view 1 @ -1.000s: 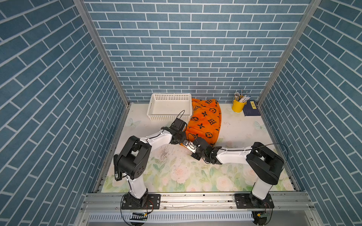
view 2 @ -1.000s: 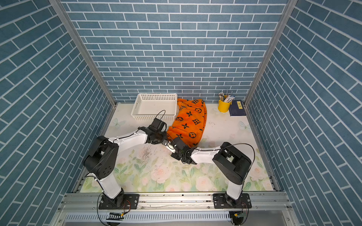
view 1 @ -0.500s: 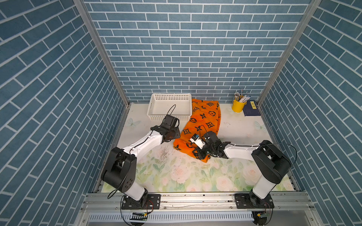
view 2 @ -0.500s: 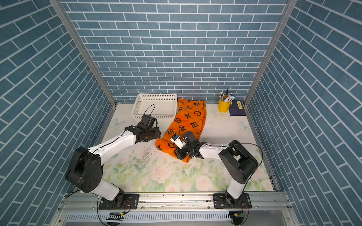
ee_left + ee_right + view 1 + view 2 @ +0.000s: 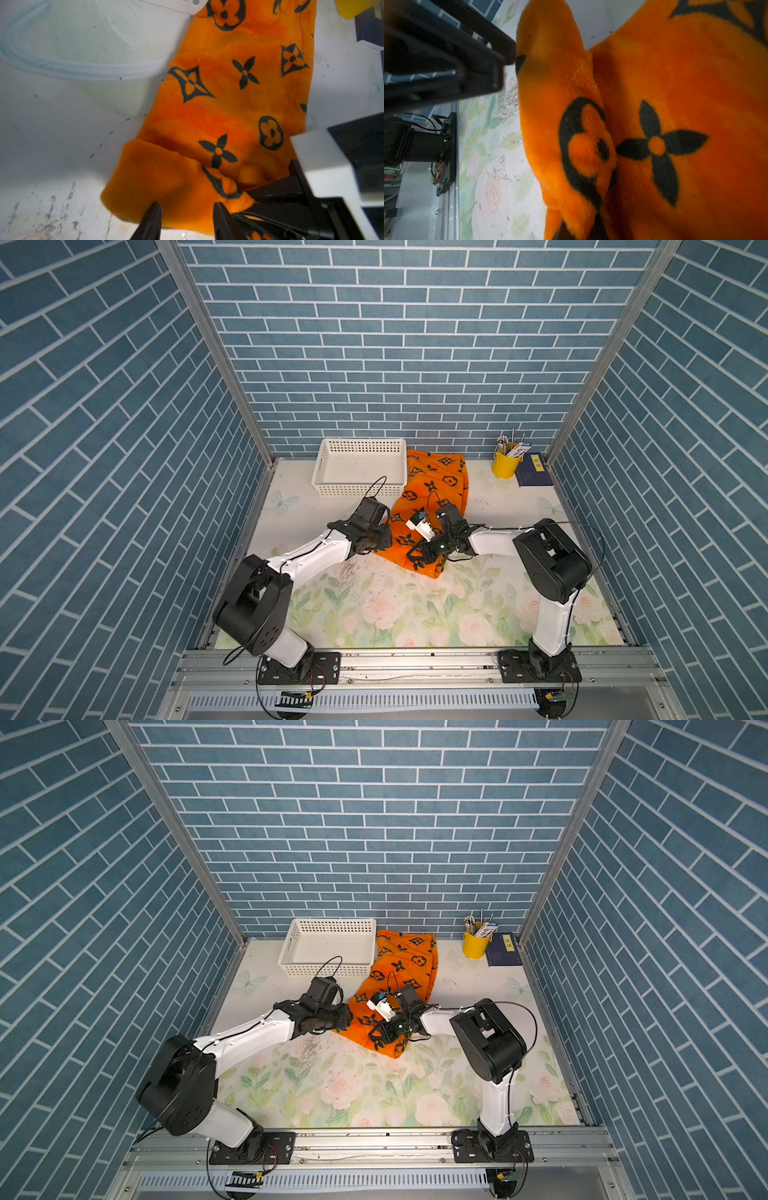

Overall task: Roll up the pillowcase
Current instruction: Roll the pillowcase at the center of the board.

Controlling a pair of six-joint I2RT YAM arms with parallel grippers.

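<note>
Since a second ago, pillowcase [image 5: 436, 493] stretched longer, both pincers at near end.

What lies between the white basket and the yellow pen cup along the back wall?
The far end of the orange pillowcase, between basket and cup, in both top views.

Orange pillowcase [image 5: 399, 986] lies crumpled on the floral table [image 5: 374, 1094], at 3 o'clock of the white basket [image 5: 328, 946]. Left gripper [image 5: 347, 1017] and right gripper [image 5: 380, 1033] meet its near edge.
</note>
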